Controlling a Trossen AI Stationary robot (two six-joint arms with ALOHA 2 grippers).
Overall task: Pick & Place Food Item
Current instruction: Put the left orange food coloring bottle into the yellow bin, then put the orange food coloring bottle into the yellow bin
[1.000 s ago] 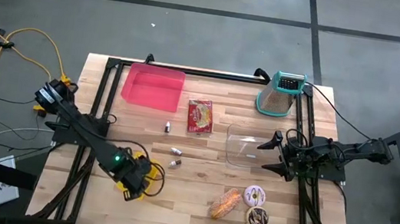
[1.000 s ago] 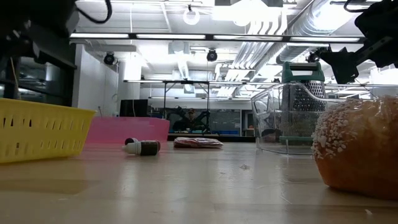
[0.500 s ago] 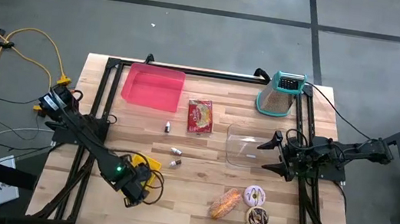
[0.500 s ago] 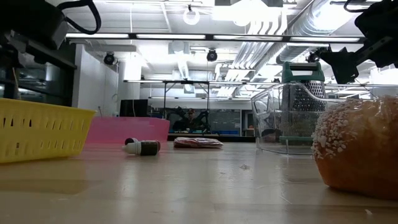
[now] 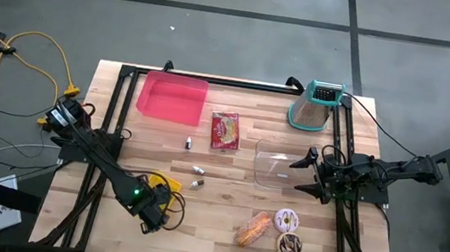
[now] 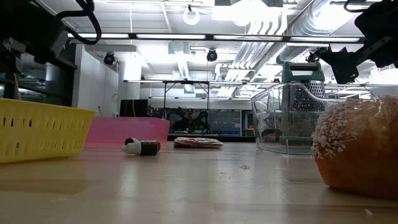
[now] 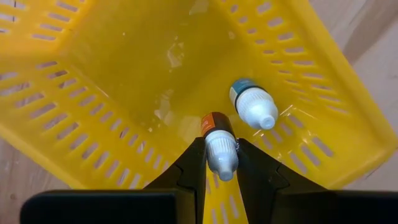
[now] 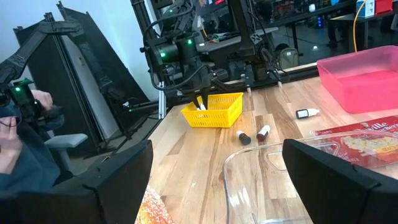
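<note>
A small bottle is pinched at its cap by the left gripper over the yellow basket; probably light, stiff, slippery. The right gripper is held wide open, empty.

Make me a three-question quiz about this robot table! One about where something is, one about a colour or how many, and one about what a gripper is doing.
1. Where is the left gripper?
A. Over the yellow basket
B. Over the pink tray
C. By the grater

2. How many small bottles show in the basket?
A. None
B. Two
C. Five

3. What is the right gripper doing?
A. Squeezing a pastry
B. Open, holding nothing
C. Lifting the snack packet

Answers:
1. A: the left wrist view looks straight into the basket.
2. B: one brown-capped bottle, one teal-capped bottle.
3. B: its fingers stand wide apart by the clear container.
</note>
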